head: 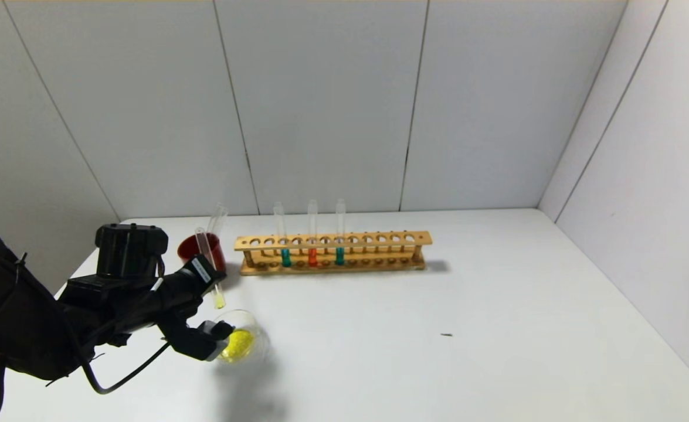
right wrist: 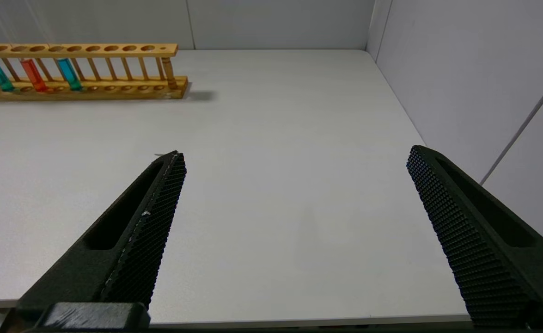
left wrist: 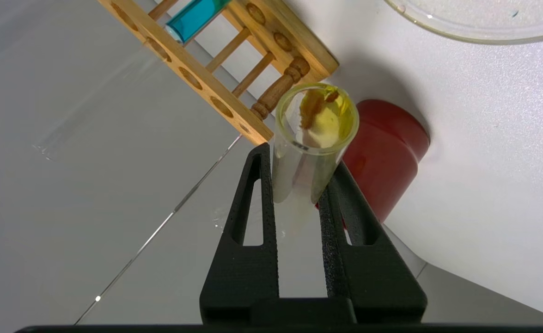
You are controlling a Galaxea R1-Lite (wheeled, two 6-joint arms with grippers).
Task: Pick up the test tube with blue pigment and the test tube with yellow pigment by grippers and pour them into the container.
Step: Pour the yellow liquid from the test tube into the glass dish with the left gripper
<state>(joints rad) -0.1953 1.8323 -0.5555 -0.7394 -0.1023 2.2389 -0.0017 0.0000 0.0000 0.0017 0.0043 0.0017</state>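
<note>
My left gripper [head: 209, 281] is shut on the test tube with yellow pigment [head: 208, 258], held tilted just above the container's far rim. Only a trace of yellow shows at the tube's lower end. The tube also shows between the fingers in the left wrist view [left wrist: 315, 138], where my left gripper [left wrist: 299, 159] grips it. The container [head: 256, 346], a clear glass dish, holds yellow pigment; its rim shows in the left wrist view [left wrist: 474, 32]. The test tube with blue pigment [head: 339, 256] stands in the wooden rack [head: 379, 240]. My right gripper [right wrist: 295, 152] is open and empty over the table's front right.
A dark red cup [head: 194, 249] stands behind my left gripper with an empty tube [head: 218, 217] leaning in it. The rack also holds a teal tube [head: 285, 257] and an orange tube [head: 312, 256]. White walls close the back and right.
</note>
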